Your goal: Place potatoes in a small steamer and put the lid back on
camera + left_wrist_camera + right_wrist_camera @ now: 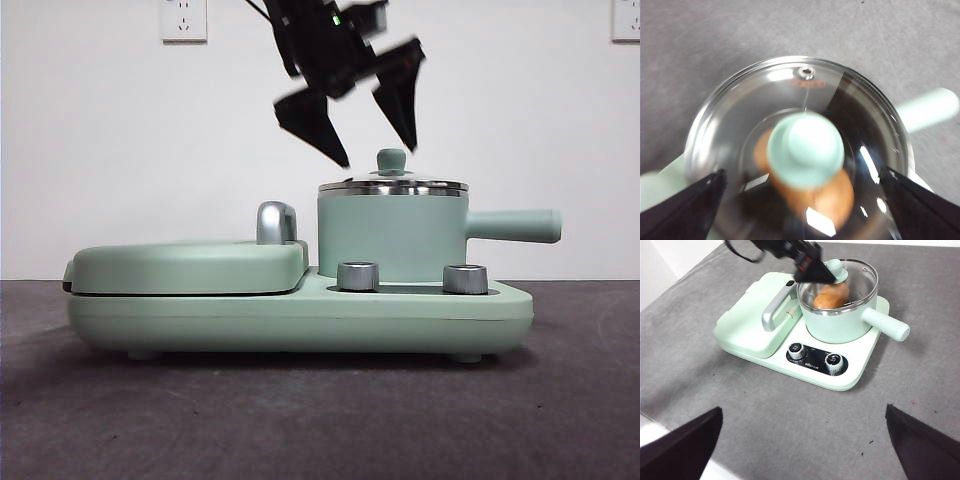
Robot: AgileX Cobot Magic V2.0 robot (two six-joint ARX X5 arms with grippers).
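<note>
Potatoes here means 1 oblong orange-brown lump with smooth skin (831,295), and it lies inside the small mint-green cylindrical steamer pot with a steel rim (392,237). From the front view, the round glass lid with its steel rim and mint-green knob (391,160) sits level on the pot, and the left gripper (372,138) hangs just above the knob with its 2 black jaws spread apart, touching nothing. The pot stands on a mint-green cooker base (300,315) with 2 steel dials (358,276), beside a flat green griddle cover with a chrome handle (190,265). In the left wrist view, the knob (805,148) sits midway between the 2 parted jaws, and the orange lump (826,196) shows through the glass (740,120) under it. In the right wrist view, the right gripper (804,437) is released and empty, well apart from the cooker (760,320) over the grey tabletop (790,415); the straight green pot handle (886,324) points away from the griddle. Judged from this, both steps look done, with the lid seated and let go. The next move calls only for lifting the left arm straight up without nudging the knob.
</note>
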